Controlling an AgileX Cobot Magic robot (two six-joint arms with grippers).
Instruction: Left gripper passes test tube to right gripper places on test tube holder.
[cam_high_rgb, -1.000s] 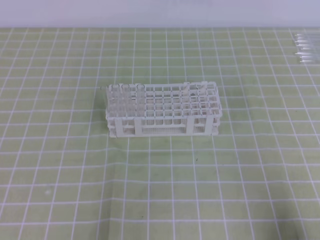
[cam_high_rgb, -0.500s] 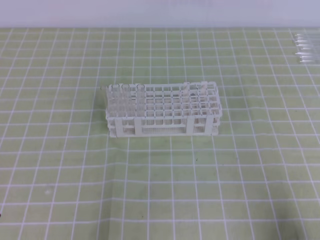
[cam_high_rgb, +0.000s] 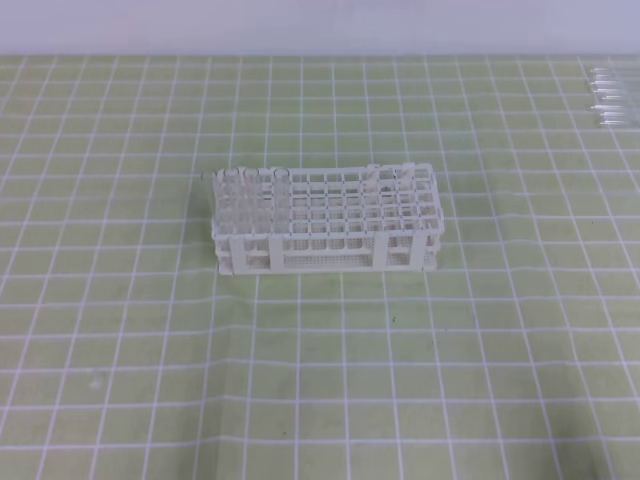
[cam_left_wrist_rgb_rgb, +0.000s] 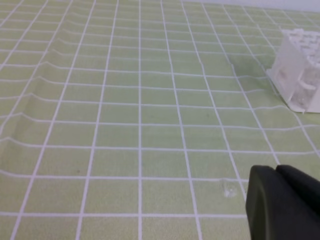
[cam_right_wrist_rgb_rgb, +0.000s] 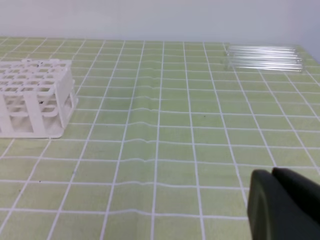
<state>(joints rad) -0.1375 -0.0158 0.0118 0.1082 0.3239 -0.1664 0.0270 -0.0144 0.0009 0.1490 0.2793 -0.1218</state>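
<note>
Sitting mid-bench (cam_high_rgb: 120, 380), the holder (cam_high_rgb: 326, 218) is carrying tubes at its left end; spare tubes (cam_high_rgb: 610, 98) are lying far right; left gripper (cam_left_wrist_rgb_rgb: 280, 172) and right gripper (cam_right_wrist_rgb_rgb: 274, 176) are hanging closed, empty.

The test tube holder (cam_high_rgb: 327, 218), a white plastic lattice rack on short legs, stands upright at mid-table with clear tubes upright in its left-hand holes. Loose test tubes (cam_right_wrist_rgb_rgb: 264, 58), thin clear glass, lie side by side flat on the table at the far right, well apart from the rack.
</note>
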